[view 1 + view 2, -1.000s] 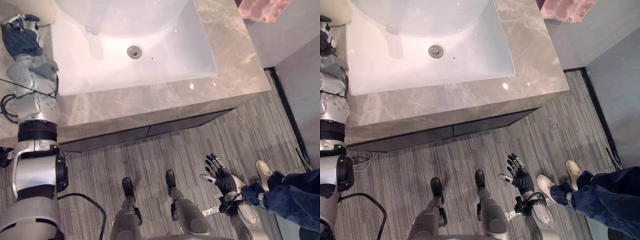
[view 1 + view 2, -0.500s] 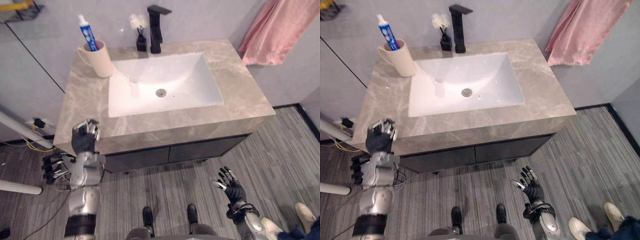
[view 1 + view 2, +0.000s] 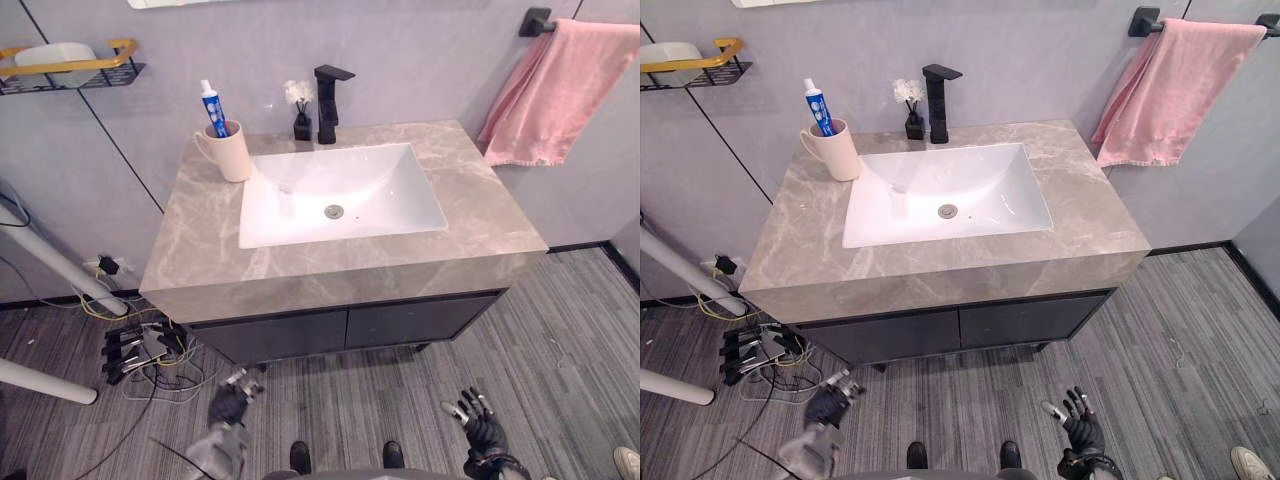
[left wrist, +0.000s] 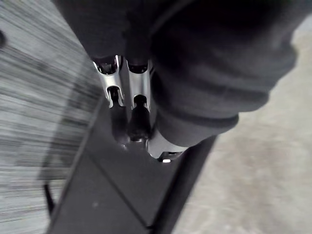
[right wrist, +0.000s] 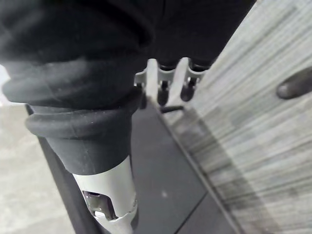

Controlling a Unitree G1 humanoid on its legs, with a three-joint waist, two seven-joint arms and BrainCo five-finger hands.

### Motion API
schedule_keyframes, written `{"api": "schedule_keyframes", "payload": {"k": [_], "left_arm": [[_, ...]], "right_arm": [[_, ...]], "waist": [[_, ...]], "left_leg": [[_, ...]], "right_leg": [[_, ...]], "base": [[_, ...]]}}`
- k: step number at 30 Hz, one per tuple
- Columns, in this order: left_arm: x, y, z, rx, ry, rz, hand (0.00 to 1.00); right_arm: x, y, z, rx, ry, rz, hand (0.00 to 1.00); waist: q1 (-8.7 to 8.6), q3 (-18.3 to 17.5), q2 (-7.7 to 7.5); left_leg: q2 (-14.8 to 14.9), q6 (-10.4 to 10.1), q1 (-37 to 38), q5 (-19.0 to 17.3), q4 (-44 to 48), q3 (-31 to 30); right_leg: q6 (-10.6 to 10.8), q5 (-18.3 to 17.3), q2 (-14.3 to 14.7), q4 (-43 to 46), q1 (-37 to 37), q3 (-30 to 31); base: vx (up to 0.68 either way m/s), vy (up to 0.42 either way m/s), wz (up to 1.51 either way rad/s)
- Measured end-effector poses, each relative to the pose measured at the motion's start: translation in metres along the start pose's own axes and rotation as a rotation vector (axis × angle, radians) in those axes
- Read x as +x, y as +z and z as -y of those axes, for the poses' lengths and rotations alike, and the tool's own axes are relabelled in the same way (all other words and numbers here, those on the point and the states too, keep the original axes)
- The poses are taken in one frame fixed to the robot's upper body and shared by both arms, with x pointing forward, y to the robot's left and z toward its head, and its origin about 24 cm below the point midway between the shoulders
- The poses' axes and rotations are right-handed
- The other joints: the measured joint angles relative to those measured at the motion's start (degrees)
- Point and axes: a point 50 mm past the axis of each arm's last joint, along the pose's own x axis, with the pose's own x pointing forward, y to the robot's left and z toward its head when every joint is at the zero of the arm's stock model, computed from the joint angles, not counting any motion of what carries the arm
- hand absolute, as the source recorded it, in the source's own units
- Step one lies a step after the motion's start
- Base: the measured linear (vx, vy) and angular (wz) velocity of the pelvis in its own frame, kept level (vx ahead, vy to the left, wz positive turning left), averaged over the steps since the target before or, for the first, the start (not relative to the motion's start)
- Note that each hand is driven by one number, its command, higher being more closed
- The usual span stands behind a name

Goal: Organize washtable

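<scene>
Left hand (image 3: 230, 404): low, over the grey plank floor (image 3: 390, 400), in front of the left end of the dark cabinet (image 3: 400, 322). Its wrist view shows the fingers (image 4: 139, 87) running out fairly straight with nothing in them. Hand blurred in both eye views.

Right hand (image 3: 484, 430): also low over the floor, in front of the cabinet's right end, fingers spread, empty.

Change over the last half second: the whole picture has shifted, so the camera moved. Against the counter (image 3: 200, 250) itself, the left hand was up beside the front left corner and now hangs well below the top. Right hand low both times. Items on the counter keep the same arrangement.

On the counter, grey-beige marble:
- White sink (image 3: 400, 205) set in the middle.
- Cream cup (image 3: 234, 155) at the back left corner, just beside the sink's back left corner, handle to the left.
- Toothpaste tube (image 3: 212, 108) upright in the cup, blue and white, white cap up. Its print is too small to read.
- Black faucet (image 3: 328, 100) at the middle of the back edge.
- Small dark vase (image 3: 301, 125) of white flowers just left of the faucet.

Around: pink towel (image 3: 560, 90) on a black rail (image 3: 535, 20) on the back wall; gold-railed wall shelf (image 3: 75, 68) upper left; power strip (image 3: 130, 345) with tangled leads on the floor by the cabinet's left end; a person's pale shoe (image 3: 630, 462) at the lower right.
</scene>
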Motion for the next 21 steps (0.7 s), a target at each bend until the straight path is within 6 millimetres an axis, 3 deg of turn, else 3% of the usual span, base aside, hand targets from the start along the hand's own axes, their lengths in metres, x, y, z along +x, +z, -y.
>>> {"api": "schedule_keyframes", "payload": {"k": [3,5,11,12,13,14,15,17,18,19,20,21], "left_arm": [[-0.002,-0.019,0.003,0.038,-0.006,-0.082,0.0],[-0.002,-0.02,0.004,0.072,-0.009,-0.09,0.0],[0.005,-0.012,0.01,0.162,0.003,-0.068,0.0],[0.01,-0.005,0.014,0.169,0.004,-0.041,0.0],[0.016,0.003,0.023,0.167,-0.011,-0.014,0.0],[0.02,0.008,0.026,0.169,-0.016,0.005,0.0],[0.026,0.025,0.032,0.181,-0.025,0.065,0.0],[0.029,0.033,0.038,0.164,-0.028,0.105,0.0],[0.028,0.034,0.047,0.12,-0.038,0.132,0.0],[0.026,0.037,0.046,0.094,-0.029,0.161,0.0],[0.026,0.039,0.043,0.094,-0.016,0.164,0.0],[0.025,0.039,0.042,0.091,-0.008,0.164,0.0]], "right_arm": [[-0.001,-0.002,0.001,0.0,-0.002,-0.005,0.0],[0.002,0.003,-0.003,-0.003,0.011,0.008,0.0],[0.01,0.015,-0.011,-0.025,0.008,0.058,0.0],[0.015,0.021,-0.017,-0.03,0.017,0.077,0.0],[0.019,0.027,-0.021,-0.043,0.028,0.092,0.0],[0.02,0.028,-0.024,-0.048,0.034,0.095,0.0],[0.02,0.024,-0.03,-0.054,0.048,0.083,0.0],[0.019,0.018,-0.036,-0.066,0.074,0.062,0.0],[0.02,0.024,-0.036,-0.083,0.083,0.08,0.0],[0.023,0.021,-0.041,-0.092,0.099,0.06,0.0],[0.023,0.018,-0.043,-0.1,0.111,0.05,0.0],[0.024,0.013,-0.049,-0.114,0.137,0.028,0.0]], "waist": [[0.17,0.03,-0.18],[0.6,0.02,-0.24],[0.13,1.5,-0.17],[0.02,2.51,-0.96],[-0.32,3.33,0.3],[-0.57,3.95,0.36],[-1.72,5.28,-1.35],[-1.68,5.88,-2.56],[-0.35,5.28,-0.04],[0.52,5.11,-1.29],[0.5,5.09,-1.08],[0.88,4.1,-2.44]], "left_leg": [[0.17,-0.16,0.51,-0.25,0.02,1.2],[0.71,-0.35,1.58,-0.82,0.03,3.62],[0.66,0.09,0.8,-3.01,1.68,12.86],[0.45,0.98,-0.71,-4.19,4.09,16.29],[2.32,2.09,-2.16,-4.93,5.98,18.65],[2.86,2.2,-2.58,-5.14,6.91,19.59],[2.69,1.11,-3.03,-8.12,11.64,20.47],[2.2,2.82,-3.93,-10.77,14.61,20.82],[1.31,4.58,-4.04,-10.34,11.01,21.41],[1.97,5.75,-3.94,-10.01,12.52,25.22],[2.42,5.9,-4.41,-10.97,13.36,25.57],[2.87,5.71,-5.91,-11.45,15.52,26.18]], "right_leg": [[-0.08,-0.88,0.3,1.73,-0.74,0.95],[0.12,-2.3,0.7,4.65,-2.46,3.42],[0.69,-1.71,1.16,7.17,-8.79,10.73],[-1.46,-2.37,-0.28,8.17,-11.56,7.25],[-3.38,-3.8,-1.88,12.66,-13.92,-0.1],[-3.35,-4.11,-2.97,18.78,-15.85,-4.82],[-2.32,-5.44,-5.75,27.13,-17.27,-13.26],[-3.27,-4.61,-5.51,25.0,-16.37,-13.81],[-2.42,-5.4,-2.5,20.75,-13.15,-13.63],[-1.45,-13.49,-4.7,33.75,-14.51,-15.66],[-0.18,-15.35,-4.85,36.95,-13.32,-16.57],[1.28,-17.27,-4.58,35.83,-10.56,-17.55]], "base": [[0.01,0.006,-0.13],[0.01,0.001,-0.45],[0.0,0.019,-0.86],[-0.02,0.046,-1.31],[-0.01,0.028,-1.1],[0.05,-0.008,-0.88],[0.05,-0.015,-0.82],[-0.05,0.024,-1.0],[-0.09,0.072,-1.48],[-0.03,0.043,-1.4],[0.07,-0.03,-0.9],[0.1,-0.103,-0.53]]}}
